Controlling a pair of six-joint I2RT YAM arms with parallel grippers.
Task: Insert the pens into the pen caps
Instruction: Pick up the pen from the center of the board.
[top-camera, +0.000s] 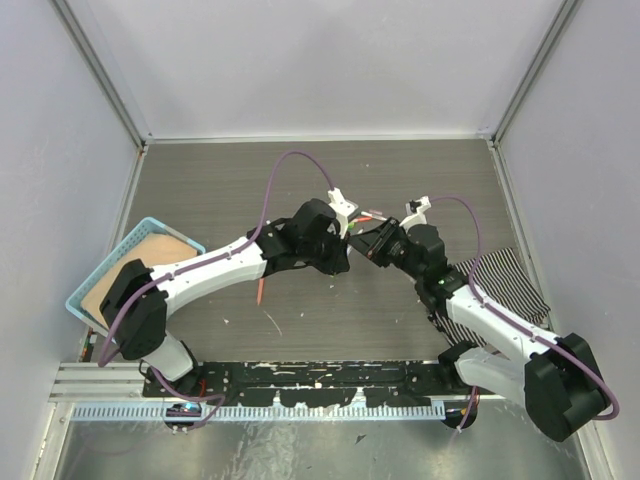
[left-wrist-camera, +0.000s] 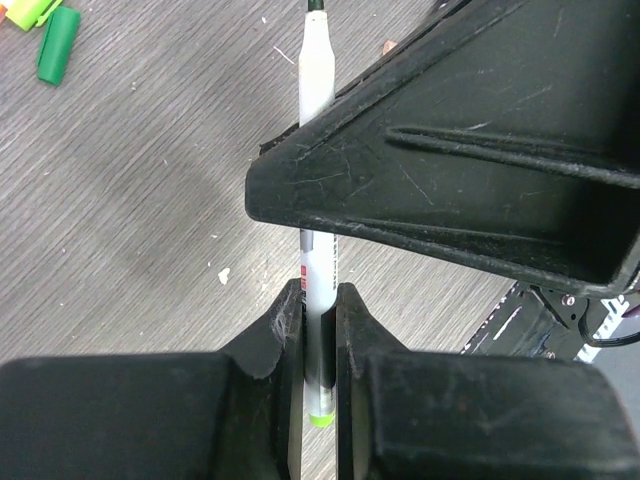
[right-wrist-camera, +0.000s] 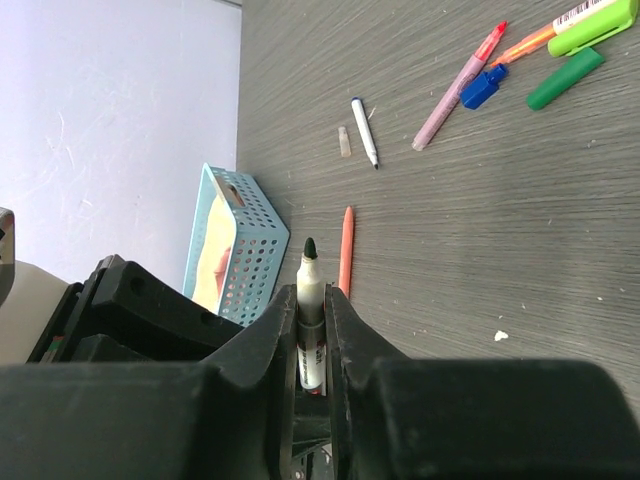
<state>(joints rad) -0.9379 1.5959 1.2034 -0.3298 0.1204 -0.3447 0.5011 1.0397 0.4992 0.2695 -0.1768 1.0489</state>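
One white-barrelled pen (left-wrist-camera: 318, 90) with a lime-green rear end and a dark green tip (right-wrist-camera: 309, 250) is gripped by both grippers above the table. My left gripper (left-wrist-camera: 320, 295) is shut on its rear end. My right gripper (right-wrist-camera: 312, 295) is shut on it just behind the tip, and one of its black fingers (left-wrist-camera: 450, 170) crosses over the barrel. The two grippers meet at mid-table (top-camera: 360, 238). On the table lie a green cap (right-wrist-camera: 565, 79), a blue cap (right-wrist-camera: 481, 88), an orange pen (right-wrist-camera: 345, 250), a pink pen (right-wrist-camera: 460, 85) and a small white pen (right-wrist-camera: 364, 132).
A light blue basket (top-camera: 135, 265) stands at the left edge. A striped cloth (top-camera: 500, 285) lies under the right arm. A yellow-green marker (right-wrist-camera: 590, 22) and a small beige cap (right-wrist-camera: 344, 141) also lie on the dark wood-grain table. White walls close in three sides.
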